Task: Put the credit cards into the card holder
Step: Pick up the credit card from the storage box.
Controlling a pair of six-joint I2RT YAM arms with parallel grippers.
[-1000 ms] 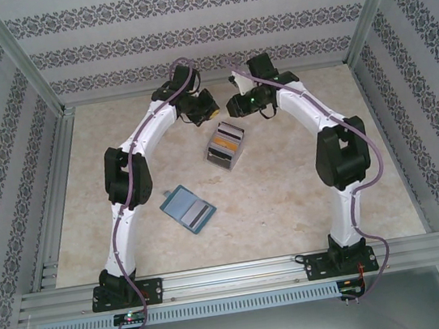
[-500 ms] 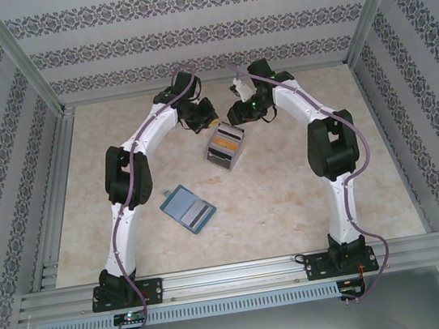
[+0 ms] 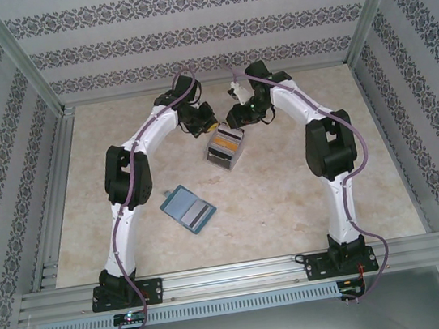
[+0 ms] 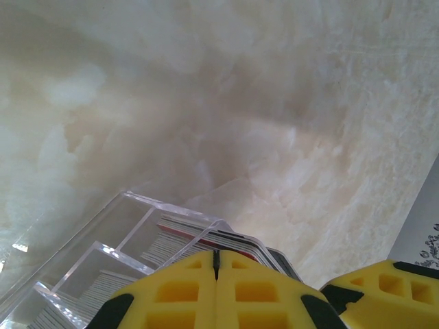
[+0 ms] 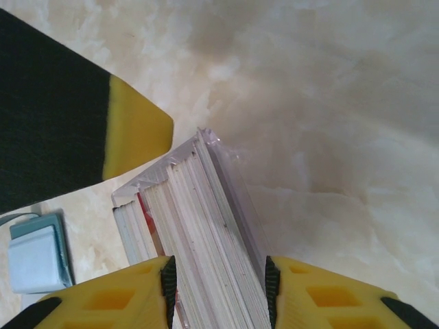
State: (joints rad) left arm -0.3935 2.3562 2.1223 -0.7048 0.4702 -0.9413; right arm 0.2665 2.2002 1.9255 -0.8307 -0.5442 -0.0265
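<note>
The credit cards [image 5: 199,205], judged light, stiff and slick, stand packed in the clear box [image 5: 240,199] between the right end effector [image 5: 218,274]'s part-open jaws, whose grip I cannot tell, so pinch one top edge; the left end effector [image 4: 216,264] is closed empty just beside, and the card holder [image 3: 188,208] lies well apart.

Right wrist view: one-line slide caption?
Right gripper straddling the upright cards in the clear box, blue wallet on the table nearby.
</note>
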